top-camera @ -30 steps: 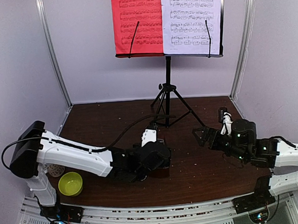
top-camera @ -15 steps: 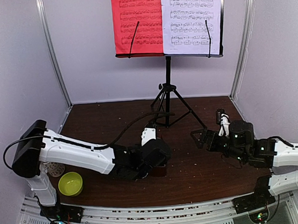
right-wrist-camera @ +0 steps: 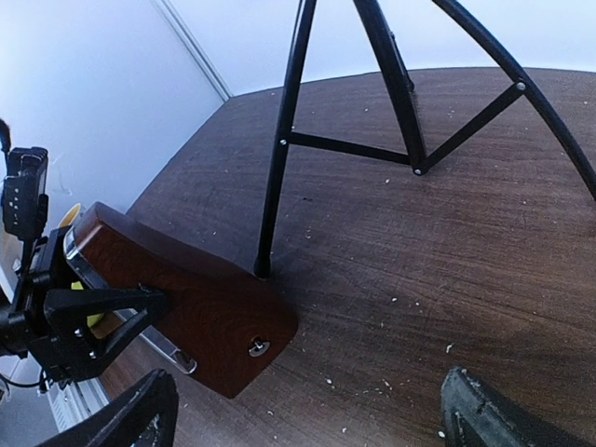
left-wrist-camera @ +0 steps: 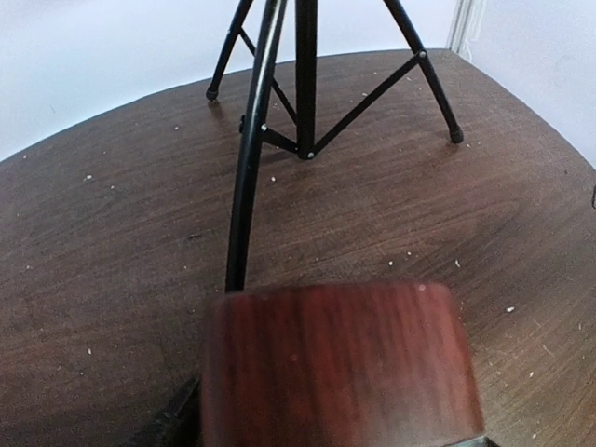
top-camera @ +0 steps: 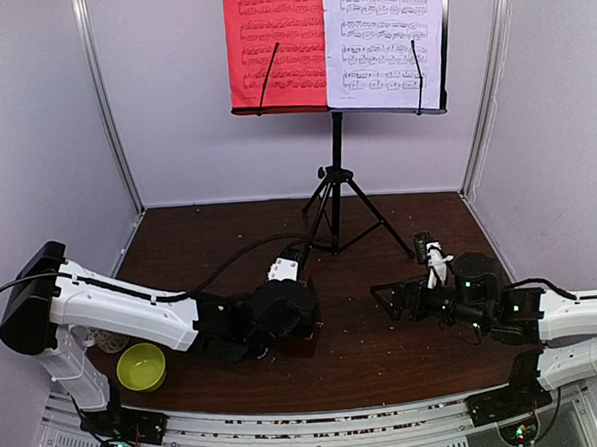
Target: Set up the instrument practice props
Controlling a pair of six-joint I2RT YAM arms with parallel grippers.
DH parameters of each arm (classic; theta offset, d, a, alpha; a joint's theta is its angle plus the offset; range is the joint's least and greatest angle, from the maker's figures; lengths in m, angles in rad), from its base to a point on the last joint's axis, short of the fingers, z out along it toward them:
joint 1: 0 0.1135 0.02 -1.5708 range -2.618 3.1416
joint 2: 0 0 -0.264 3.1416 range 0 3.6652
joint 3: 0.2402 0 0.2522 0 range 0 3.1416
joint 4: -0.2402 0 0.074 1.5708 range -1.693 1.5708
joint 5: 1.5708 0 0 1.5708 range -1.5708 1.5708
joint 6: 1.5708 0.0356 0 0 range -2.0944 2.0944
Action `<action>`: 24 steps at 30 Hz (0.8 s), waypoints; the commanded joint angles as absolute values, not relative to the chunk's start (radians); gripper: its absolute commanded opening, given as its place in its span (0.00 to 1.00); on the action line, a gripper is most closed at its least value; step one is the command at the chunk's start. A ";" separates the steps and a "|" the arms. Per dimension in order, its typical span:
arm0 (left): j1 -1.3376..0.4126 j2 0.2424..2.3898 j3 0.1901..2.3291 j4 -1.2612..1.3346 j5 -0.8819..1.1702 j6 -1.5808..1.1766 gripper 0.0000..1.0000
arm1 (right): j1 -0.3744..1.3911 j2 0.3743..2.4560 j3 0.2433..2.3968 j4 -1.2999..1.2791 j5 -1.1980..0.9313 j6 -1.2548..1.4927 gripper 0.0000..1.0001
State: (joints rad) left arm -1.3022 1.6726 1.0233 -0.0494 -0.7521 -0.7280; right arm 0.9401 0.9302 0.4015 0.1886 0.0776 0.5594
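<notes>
While my left gripper (top-camera: 302,333) clamped the dark-wood metronome (right-wrist-camera: 191,312) at seven o'clock from the music stand (top-camera: 337,161), my right gripper (top-camera: 388,301) gaped empty.

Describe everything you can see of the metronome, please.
The metronome is a small tapered block of dark reddish wood with a pale rim along one edge and a small metal stud near its wide end. It is held tilted in the air above the table, beside one foot of the music stand. The left gripper clamps it toward its narrow end.
</notes>
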 commanded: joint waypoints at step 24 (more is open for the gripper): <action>-1.443 1.557 1.390 -0.375 -0.970 -0.157 0.22 | 1.233 1.172 0.319 0.739 0.303 0.146 0.68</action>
